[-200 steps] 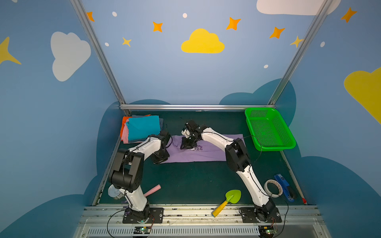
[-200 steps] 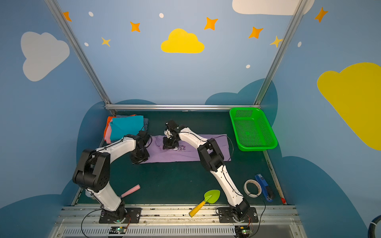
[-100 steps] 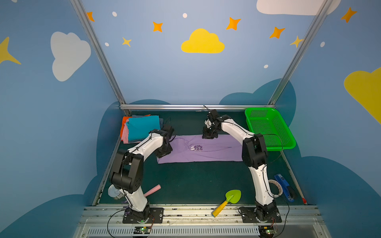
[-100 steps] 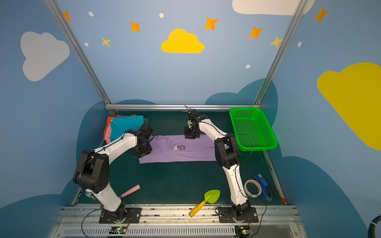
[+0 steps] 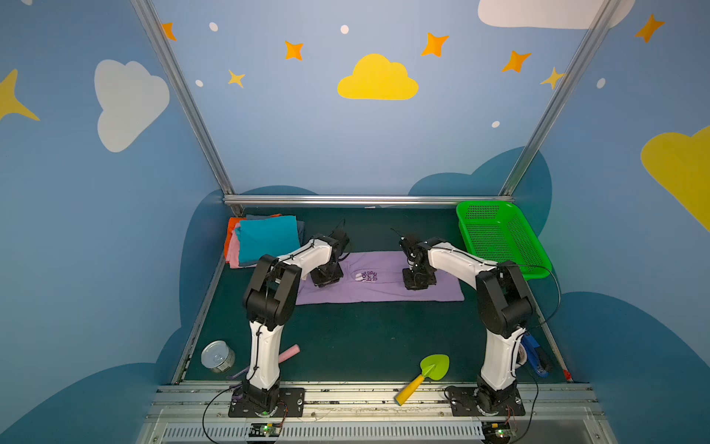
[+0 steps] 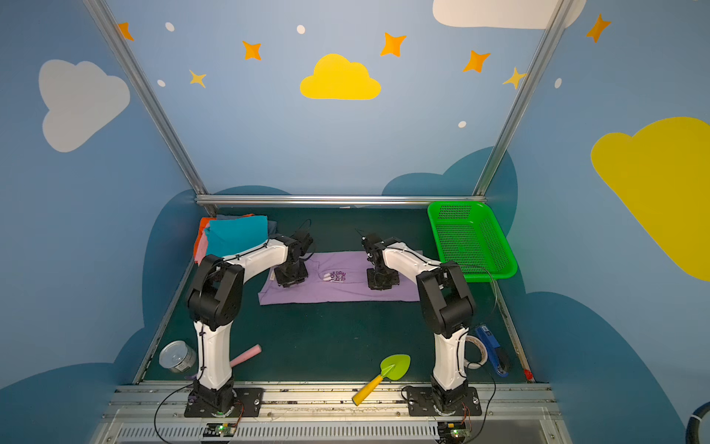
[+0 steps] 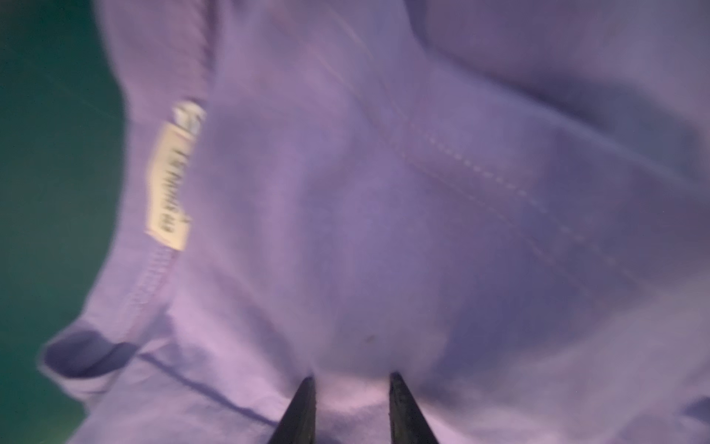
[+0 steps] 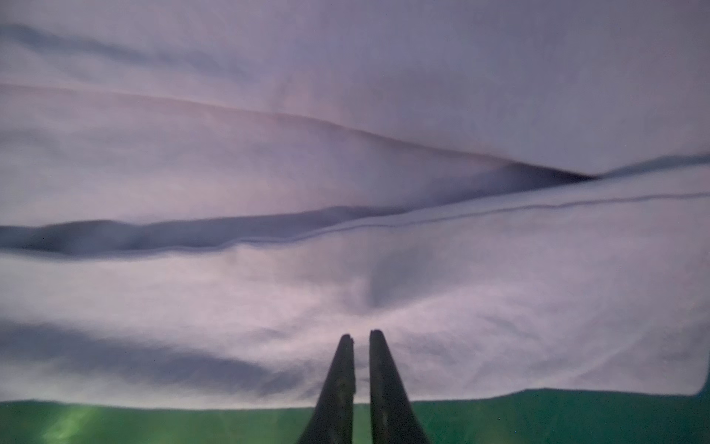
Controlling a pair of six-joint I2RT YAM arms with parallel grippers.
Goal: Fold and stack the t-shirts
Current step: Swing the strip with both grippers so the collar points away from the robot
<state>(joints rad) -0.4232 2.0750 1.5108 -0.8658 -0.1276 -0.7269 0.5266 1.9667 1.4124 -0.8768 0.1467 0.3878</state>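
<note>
A lavender t-shirt (image 5: 384, 294) (image 6: 338, 295) lies flat as a long strip across the green table, with dark print near its middle. My left gripper (image 5: 326, 283) (image 6: 292, 283) stands on its left part, by the collar and label. In the left wrist view the left gripper (image 7: 351, 380) has its jaws apart, tips pressed onto the cloth. My right gripper (image 5: 418, 285) (image 6: 382, 286) stands on the shirt's right part. In the right wrist view the right gripper (image 8: 361, 334) has its jaws almost together, pinching puckered cloth near the hem. Several folded t-shirts, teal (image 5: 267, 240) (image 6: 236, 234) on top, are stacked at the back left.
A green basket (image 5: 485, 205) stands at the back right. Near the front lie a tin can (image 5: 218, 356), a pink stick (image 5: 290, 353), a green and yellow trowel (image 5: 430, 371) and a blue tool (image 5: 536, 355) beside a tape roll. A metal rail (image 5: 365, 200) bounds the back.
My right gripper went from the shirt's middle, past its far edge, to its right part, and its jaws closed. The left gripper shifted from the shirt's left end onto the collar area.
</note>
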